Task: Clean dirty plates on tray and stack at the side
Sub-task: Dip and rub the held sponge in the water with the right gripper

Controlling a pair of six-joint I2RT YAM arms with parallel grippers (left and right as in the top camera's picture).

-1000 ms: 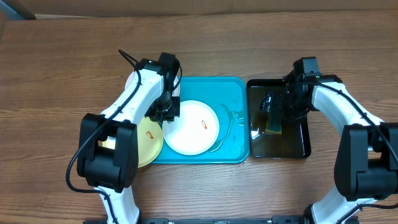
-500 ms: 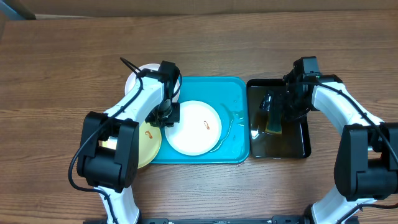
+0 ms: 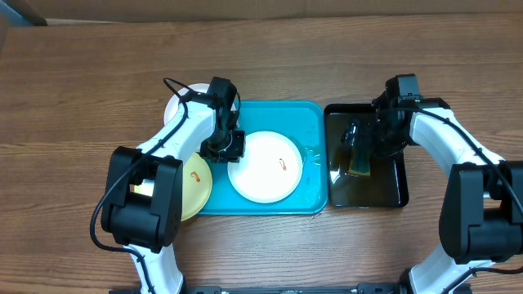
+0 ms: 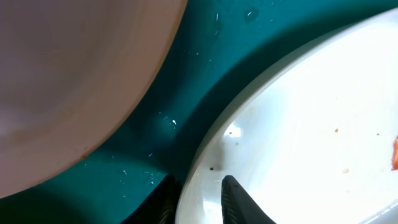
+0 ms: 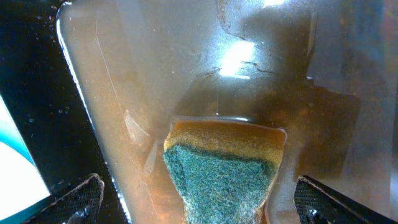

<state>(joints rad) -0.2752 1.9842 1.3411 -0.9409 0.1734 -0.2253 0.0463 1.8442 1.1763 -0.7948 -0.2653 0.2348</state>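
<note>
On the turquoise tray (image 3: 306, 122) lies a white plate (image 3: 265, 171) with an orange-red smear (image 3: 283, 163). My left gripper (image 3: 225, 151) is partly open on its left rim. In the left wrist view one finger (image 4: 239, 202) rests on top of the plate (image 4: 298, 124) and the other sits under the rim. A pale yellow-green plate (image 3: 194, 184) with a smear overlaps the tray's left edge. Another white plate (image 3: 181, 102) lies behind the left arm. My right gripper (image 3: 359, 143) hangs open over a green and yellow sponge (image 5: 221, 168), its fingers (image 5: 81, 199) wide on either side.
The sponge (image 3: 359, 163) sits in brownish water in a narrow black tray (image 3: 384, 192) just right of the turquoise one. Water droplets dot the turquoise tray floor (image 4: 186, 81). A blurred pale plate edge (image 4: 74, 81) fills the upper left of the left wrist view. Bare wooden table (image 3: 82, 82) surrounds everything.
The left gripper has slid the white plate to the right across the tray, away from the yellow-green plate. The right arm has stayed still.
</note>
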